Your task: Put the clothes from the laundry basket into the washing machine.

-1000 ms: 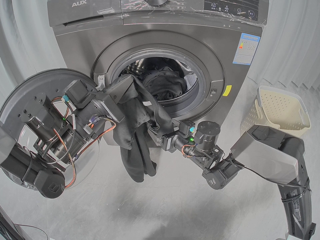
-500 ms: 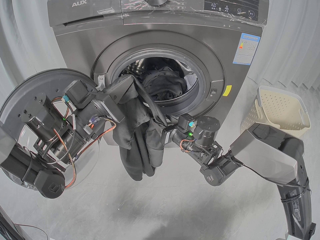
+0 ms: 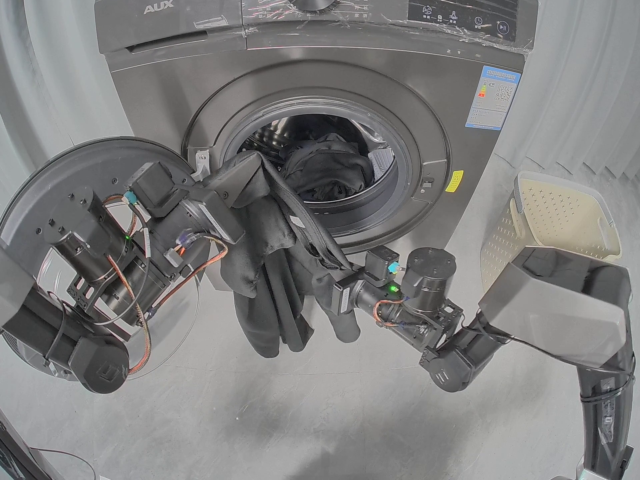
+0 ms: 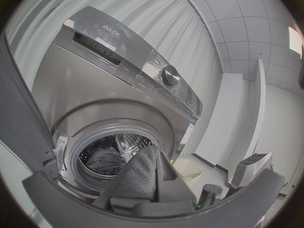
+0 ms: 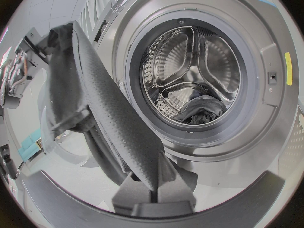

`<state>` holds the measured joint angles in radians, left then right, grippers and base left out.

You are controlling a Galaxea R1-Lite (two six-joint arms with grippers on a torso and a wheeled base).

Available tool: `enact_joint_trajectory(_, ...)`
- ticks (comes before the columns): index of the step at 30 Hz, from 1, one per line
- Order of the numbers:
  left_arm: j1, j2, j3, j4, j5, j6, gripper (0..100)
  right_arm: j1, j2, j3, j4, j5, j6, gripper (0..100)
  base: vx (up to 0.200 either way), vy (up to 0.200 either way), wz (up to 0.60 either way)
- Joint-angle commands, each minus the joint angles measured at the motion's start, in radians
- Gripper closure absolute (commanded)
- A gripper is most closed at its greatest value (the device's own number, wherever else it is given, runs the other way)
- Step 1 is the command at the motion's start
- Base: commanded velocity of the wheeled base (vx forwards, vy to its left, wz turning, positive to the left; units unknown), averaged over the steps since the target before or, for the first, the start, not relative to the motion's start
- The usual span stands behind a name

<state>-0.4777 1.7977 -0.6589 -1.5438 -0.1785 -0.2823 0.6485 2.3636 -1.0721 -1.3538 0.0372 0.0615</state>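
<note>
A dark garment (image 3: 273, 248) hangs in front of the washing machine (image 3: 320, 55), below the rim of its open drum (image 3: 320, 161). My left gripper (image 3: 235, 176) is shut on the garment's upper end at the left edge of the opening. My right gripper (image 3: 331, 293) is shut on a lower fold, below the opening. In the left wrist view the gripper (image 4: 155, 187) pinches the dark cloth (image 4: 136, 174). In the right wrist view the gripper (image 5: 155, 190) clamps the cloth (image 5: 110, 111) stretching away from it. Other dark clothes (image 3: 327, 165) lie inside the drum.
The round door (image 3: 73, 175) stands swung open at the left, behind my left arm. A cream laundry basket (image 3: 567, 215) stands on the floor at the right of the machine. Bare grey floor (image 3: 300, 408) lies in front.
My right gripper has shifted slightly and shut on its fold of garment. The left arm has stayed put.
</note>
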Motion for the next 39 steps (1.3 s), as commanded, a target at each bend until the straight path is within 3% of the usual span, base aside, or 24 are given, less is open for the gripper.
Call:
enact_joint_trajectory(1, 0.033, 0.008, 0.004, 0.001, -0.002, 0.0, 100, -0.009, -0.179, 0.162, -0.01, 0.032, -0.031, 100, 0.0, 0.0, 0.0)
enact_joint_trajectory(6, 0.042, 0.006, 0.019, 0.004, -0.01, 0.0, 100, -0.049, -0.296, 0.222, -0.01, 0.099, -0.043, 100, 0.0, 0.0, 0.0)
enact_joint_trajectory(10, 0.057, -0.008, 0.033, 0.007, -0.012, 0.002, 100, -0.052, -0.371, 0.279, -0.01, 0.118, -0.048, 100, 0.0, 0.0, 0.0)
enact_joint_trajectory(17, 0.06, -0.063, 0.059, 0.001, -0.032, 0.0, 100, -0.059, -0.396, 0.377, -0.028, 0.116, -0.061, 100, 0.0, 0.0, 0.0)
enact_joint_trajectory(24, 0.062, -0.096, 0.099, -0.002, -0.049, 0.003, 100, -0.112, -0.402, 0.297, -0.054, 0.112, -0.052, 100, 0.0, 0.0, 0.0)
enact_joint_trajectory(34, 0.051, -0.123, 0.159, -0.002, -0.053, 0.02, 100, -0.181, -0.527, 0.313, -0.091, 0.105, -0.046, 100, 0.0, 0.0, 0.0)
enact_joint_trajectory(39, 0.051, -0.116, 0.168, -0.002, -0.049, 0.052, 100, -0.17, -0.563, 0.262, -0.085, 0.062, -0.038, 100, 0.0, 0.0, 0.0)
